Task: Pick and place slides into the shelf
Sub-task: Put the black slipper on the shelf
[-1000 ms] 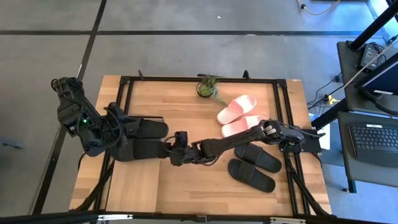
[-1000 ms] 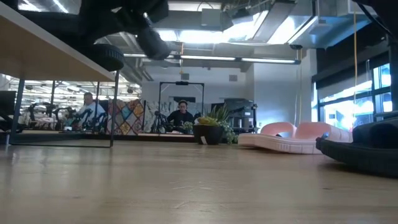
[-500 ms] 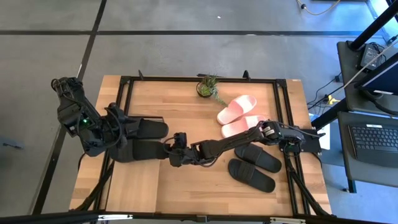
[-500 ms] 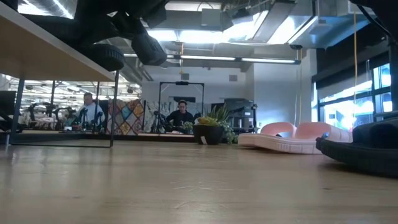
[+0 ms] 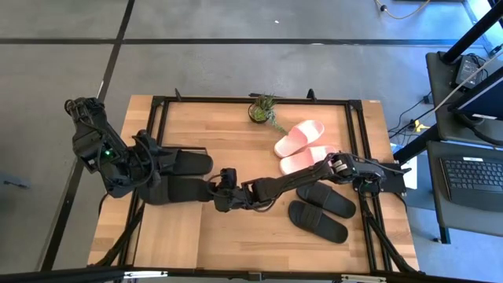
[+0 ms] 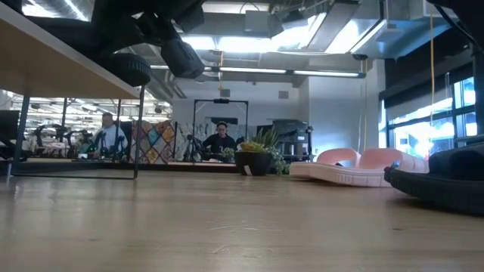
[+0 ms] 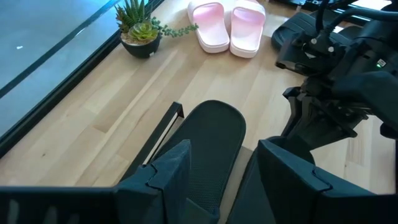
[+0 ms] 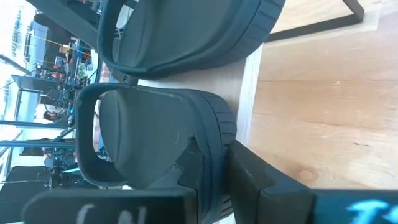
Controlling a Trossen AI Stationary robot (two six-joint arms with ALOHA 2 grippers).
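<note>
Pink slides lie beside a potted plant; a black slide sits nearer.

Evenly and brightly lit from overhead in the high view; only soft, short shadows on the bench. Strong backlight in the low view from ceiling panels and the window at right, leaving the shelf underside dark. Bench foreground there soft, out of focus. Pale sheen on the pink slides in the left wrist view. Blown-out white at the room edge of the right wrist view.
</note>
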